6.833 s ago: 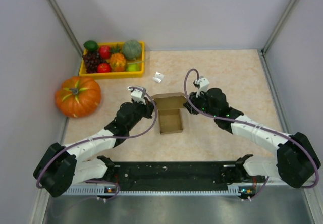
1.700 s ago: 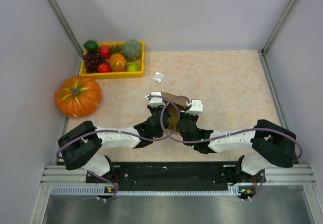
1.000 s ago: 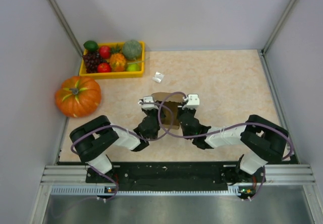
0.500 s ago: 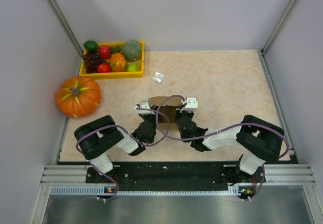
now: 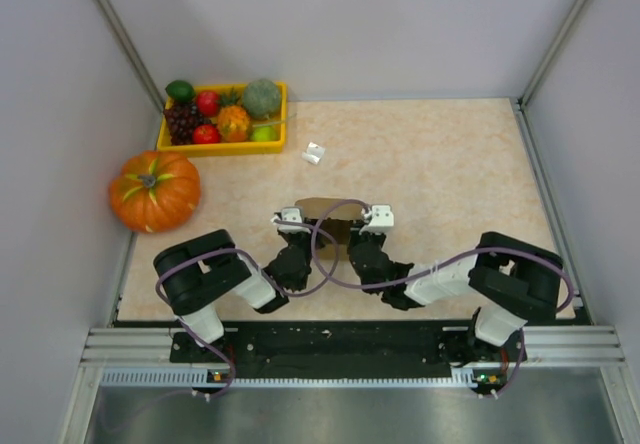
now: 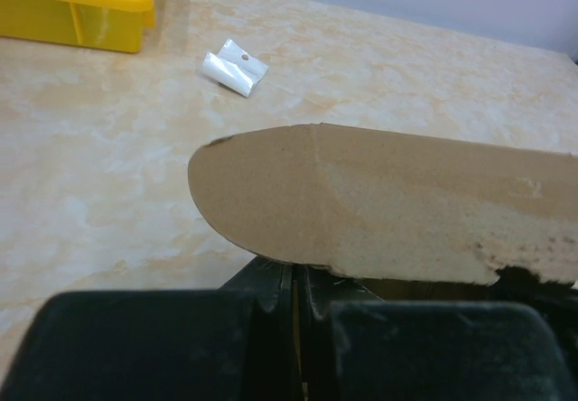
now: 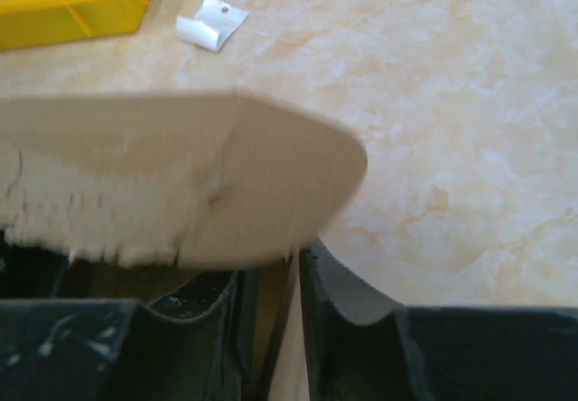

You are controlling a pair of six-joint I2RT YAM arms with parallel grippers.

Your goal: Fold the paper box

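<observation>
Cardboard fills both wrist views: the paper box (image 5: 320, 205) sits midway between the left and right edges of the surface (image 5: 450, 184), closer to the near edge than the far one, with both arms folded in around it. From above, only its brown top flap shows clearly between the two wrists.

The left pincer (image 5: 308, 234) is at the box's left side. In its wrist view the fingers (image 6: 271, 284) are pressed together under a rounded flap of the box (image 6: 388, 202), with only a thin pale line in the seam, seemingly a cardboard edge pinched between them.

The right pincer (image 5: 351, 234) is at the box's right side. Its jaws stand a narrow slit apart beneath the opposite rounded flap (image 7: 181, 184), and a tan strip of cardboard lies in the gap (image 7: 271, 284). I cannot tell whether the pads touch it.

A small white packet (image 5: 314, 152) lies apart from the box toward the far edge. A yellow tray (image 5: 222, 147) of fruit sits in the far left corner, and a pumpkin (image 5: 155, 191) rests at the left edge.
</observation>
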